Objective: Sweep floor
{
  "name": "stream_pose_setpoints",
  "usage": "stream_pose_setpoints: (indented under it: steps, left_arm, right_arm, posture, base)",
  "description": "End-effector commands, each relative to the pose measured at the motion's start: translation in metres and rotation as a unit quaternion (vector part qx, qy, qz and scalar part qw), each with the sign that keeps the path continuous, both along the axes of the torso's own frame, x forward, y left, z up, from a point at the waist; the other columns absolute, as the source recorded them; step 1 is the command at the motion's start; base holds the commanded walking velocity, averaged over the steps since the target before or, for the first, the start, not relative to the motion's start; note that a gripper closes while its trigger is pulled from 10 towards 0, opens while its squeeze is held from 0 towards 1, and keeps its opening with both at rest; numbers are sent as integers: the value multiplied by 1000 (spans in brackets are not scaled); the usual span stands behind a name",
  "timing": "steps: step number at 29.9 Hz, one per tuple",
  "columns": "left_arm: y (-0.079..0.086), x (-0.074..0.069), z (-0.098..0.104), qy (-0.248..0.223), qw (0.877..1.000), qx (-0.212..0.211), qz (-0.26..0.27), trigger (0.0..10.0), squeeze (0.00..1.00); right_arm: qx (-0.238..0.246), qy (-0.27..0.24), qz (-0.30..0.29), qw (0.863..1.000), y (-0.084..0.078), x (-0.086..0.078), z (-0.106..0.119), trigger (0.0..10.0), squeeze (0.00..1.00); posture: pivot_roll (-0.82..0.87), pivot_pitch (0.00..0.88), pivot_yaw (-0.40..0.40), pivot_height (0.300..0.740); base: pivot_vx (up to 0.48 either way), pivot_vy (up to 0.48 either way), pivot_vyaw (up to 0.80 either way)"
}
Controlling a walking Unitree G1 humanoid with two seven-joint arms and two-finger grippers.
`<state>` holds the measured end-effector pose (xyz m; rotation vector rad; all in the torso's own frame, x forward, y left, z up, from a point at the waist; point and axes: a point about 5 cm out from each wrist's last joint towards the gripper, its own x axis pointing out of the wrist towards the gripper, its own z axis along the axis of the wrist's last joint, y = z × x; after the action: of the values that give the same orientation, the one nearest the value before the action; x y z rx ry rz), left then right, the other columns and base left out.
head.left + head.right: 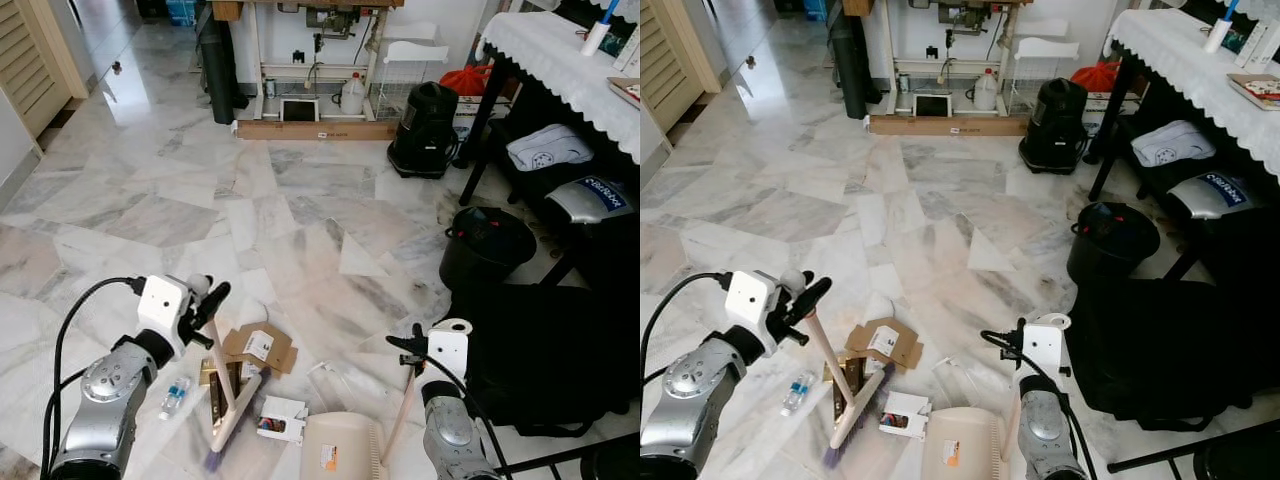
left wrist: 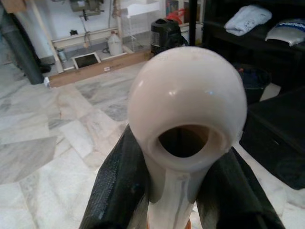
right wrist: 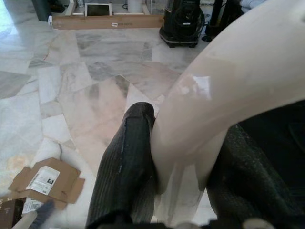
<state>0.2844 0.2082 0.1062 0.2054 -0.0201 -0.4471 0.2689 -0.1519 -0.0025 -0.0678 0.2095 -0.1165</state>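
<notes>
Bright even daylight, glossy floor point(image 1: 300, 200) glare, blurred wrist close-ups

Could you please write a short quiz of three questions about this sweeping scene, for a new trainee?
1. True or false: the left gripper is shut on the broom handle.
2. What does the right gripper hold? A) the dustpan handle B) the small plastic bottle C) the black bin
3. Name the brown item lying flat on the marble floor beside the broom head.

Key
1. True
2. A
3. The flattened cardboard box
</notes>
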Motion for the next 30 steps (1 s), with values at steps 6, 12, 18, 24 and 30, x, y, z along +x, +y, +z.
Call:
stream_pose_setpoints:
  steps: [6, 12, 18, 24, 30]
  left_arm:
    - [2, -2, 6, -7, 1000, 18, 6, 10000, 0]
    - [-3, -4, 0, 7, 1000, 21, -8, 10000, 0]
    - [-8, -4, -5, 25, 999, 17, -24, 10000, 0]
    - [-13, -5, -11, 49, 998, -30, -29, 10000, 0]
    - [-13, -1, -12, 53, 995, -84, -15, 10000, 0]
  right_arm:
    - [-9, 22, -1, 1000, -3, -3, -5, 10000, 0]
    - [-8, 22, 1, 1000, -2, -2, -5, 10000, 0]
    - [-7, 21, 3, 1000, 0, -1, -4, 10000, 0]
    - [-6, 23, 3, 1000, 0, -1, -5, 10000, 0]
    - [-6, 23, 2, 1000, -2, -1, -5, 10000, 0]
  posture:
    - [47, 35, -56, 740]
    - [46, 33, -56, 740]
    - [47, 33, -55, 740]
    - [41, 32, -54, 740]
    - [40, 32, -56, 740]
  base:
    - [0, 0, 0]
    - [0, 0, 0]
    - [0, 0, 0]
    - [0, 0, 0]
    - [0, 0, 0]
